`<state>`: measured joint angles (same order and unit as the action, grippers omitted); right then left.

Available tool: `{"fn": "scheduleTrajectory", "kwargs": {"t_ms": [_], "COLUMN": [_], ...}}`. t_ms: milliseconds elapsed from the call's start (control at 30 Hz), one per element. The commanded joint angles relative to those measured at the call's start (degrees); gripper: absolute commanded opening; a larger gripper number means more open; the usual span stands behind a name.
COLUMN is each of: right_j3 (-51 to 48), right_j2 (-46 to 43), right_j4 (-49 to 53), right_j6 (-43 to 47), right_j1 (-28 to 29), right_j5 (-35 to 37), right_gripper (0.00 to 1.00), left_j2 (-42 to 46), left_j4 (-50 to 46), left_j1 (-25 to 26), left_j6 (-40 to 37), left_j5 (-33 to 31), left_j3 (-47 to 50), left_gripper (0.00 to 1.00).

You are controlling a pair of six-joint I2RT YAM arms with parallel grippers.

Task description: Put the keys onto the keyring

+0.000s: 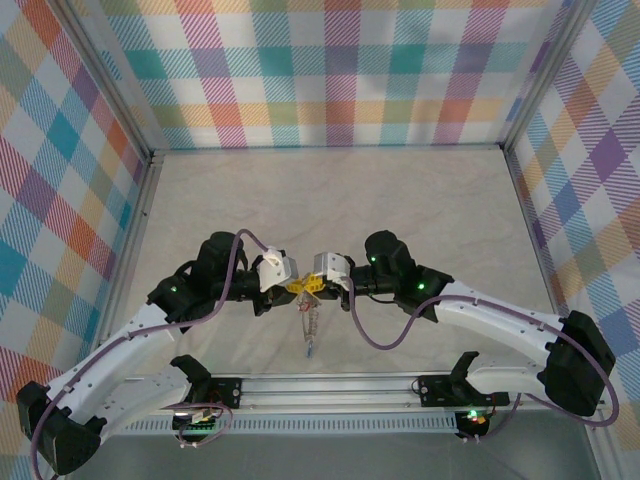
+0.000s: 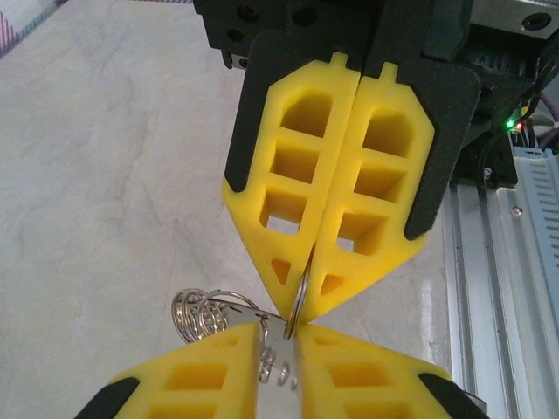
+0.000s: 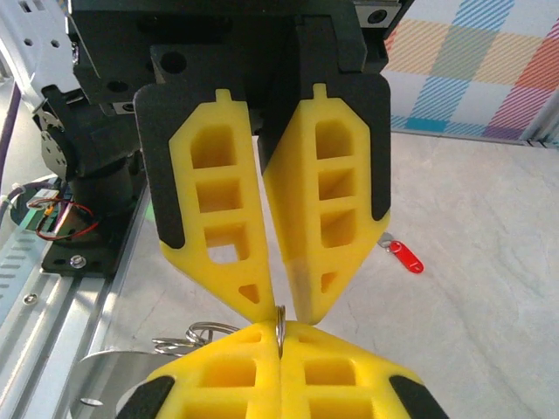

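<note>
The silver wire keyring [image 3: 279, 320] is being clamped between the hollow-celled yellow fingers [image 2: 367, 262] of the right pincer [image 2: 303, 316]. Whether it is being gripped by the left pincer [image 3: 281, 311] cannot be told. A red-headed key [image 3: 404, 257] is being borne by the marbled bench [image 3: 489, 297].

Pale faintly marbled table [image 1: 400, 200], one red-headed key [image 3: 403, 256] lying flat on its bare surface, metal rail [image 1: 330, 390] fixed along the near edge, both arm bases [image 1: 447, 385] mounted on the rail
</note>
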<state>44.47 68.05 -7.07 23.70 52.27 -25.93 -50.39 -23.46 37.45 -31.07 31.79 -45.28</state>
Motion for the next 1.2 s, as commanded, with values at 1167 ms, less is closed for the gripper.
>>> {"fn": "scheduleTrajectory", "kwargs": {"t_ms": [1167], "right_j3": [-1.37], "right_j2": [-5.15], "right_j4": [4.88], "right_j6": [2.42], "right_j1": [-3.47], "right_j5": [-11.6], "right_gripper": [0.19], "left_j2": [1.94], "left_j4": [15.31], "left_j1": [0.78], "left_j6": [1.94], "left_j5": [8.0], "left_j3": [2.0], "left_gripper": [0.0]}}
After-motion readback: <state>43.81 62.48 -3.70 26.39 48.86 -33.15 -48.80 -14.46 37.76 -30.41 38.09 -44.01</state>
